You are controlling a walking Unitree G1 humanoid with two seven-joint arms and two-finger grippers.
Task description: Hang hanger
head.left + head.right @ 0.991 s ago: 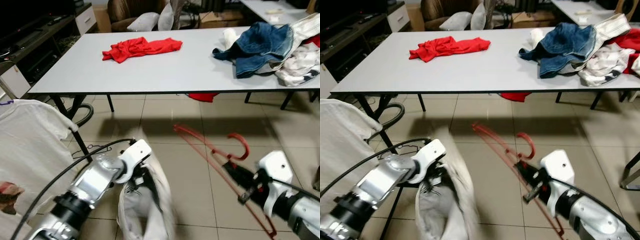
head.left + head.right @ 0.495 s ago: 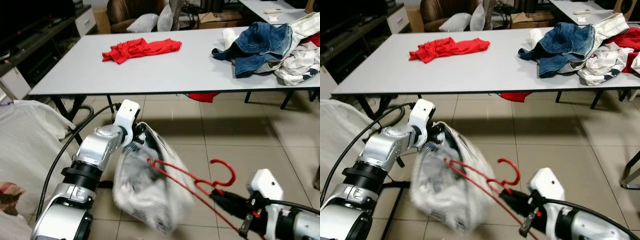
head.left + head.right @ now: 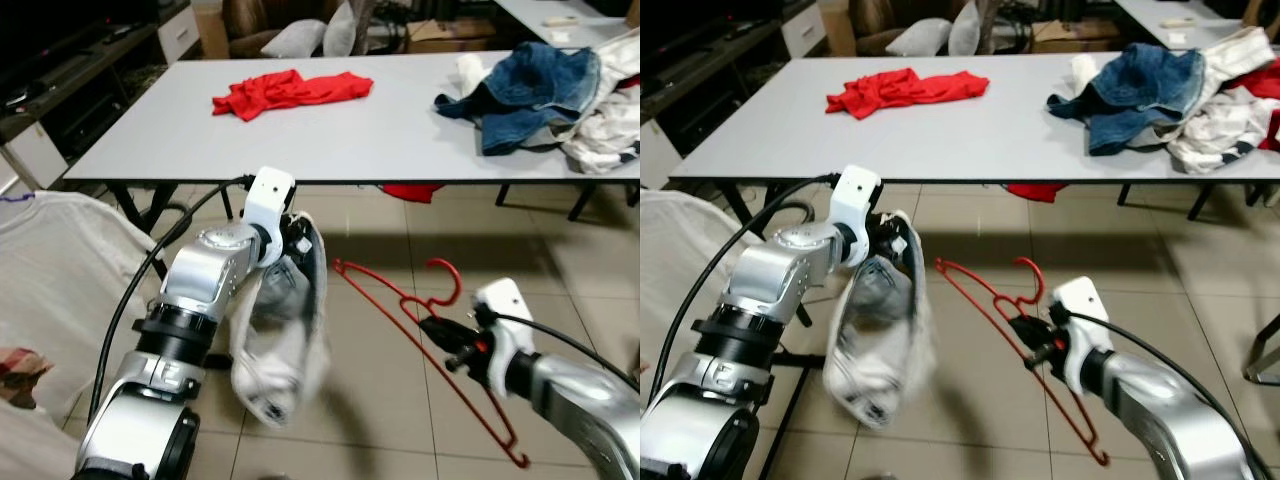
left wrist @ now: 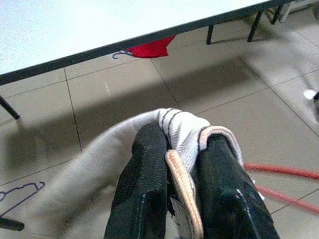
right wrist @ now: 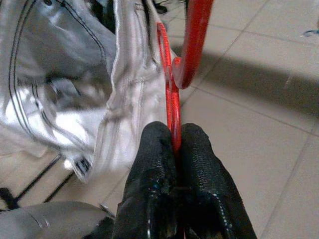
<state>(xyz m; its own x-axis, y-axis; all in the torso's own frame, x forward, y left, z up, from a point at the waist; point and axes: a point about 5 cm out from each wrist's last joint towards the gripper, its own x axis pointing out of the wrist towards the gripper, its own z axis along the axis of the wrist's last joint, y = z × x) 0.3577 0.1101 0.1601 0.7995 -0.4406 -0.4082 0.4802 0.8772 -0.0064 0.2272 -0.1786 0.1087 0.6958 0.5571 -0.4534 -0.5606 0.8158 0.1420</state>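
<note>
A red wire hanger (image 3: 420,330) is in the air over the tiled floor, hook up, one end low toward the floor. My right gripper (image 3: 432,326) is shut on its neck; the wrist view has both fingers (image 5: 159,164) pressed on the red wire (image 5: 174,114). Left of it hangs a pale grey-white garment (image 3: 283,330), limp and folded. My left gripper (image 3: 297,232) is shut on its waistband, and the cloth (image 4: 182,129) bunches between the black fingers (image 4: 144,174). The hanger's near end stands just beside the garment, apart from it.
A long white table (image 3: 330,130) stands ahead with a red shirt (image 3: 290,92), a pile of jeans (image 3: 530,85) and white clothes (image 3: 610,120). A white shirt hangs at my left. Beyond are a TV cabinet and a sofa.
The hanger has come out of the garment and swung right, away from it. The garment now hangs narrower and straighter from my left gripper. The camera has shifted slightly.
</note>
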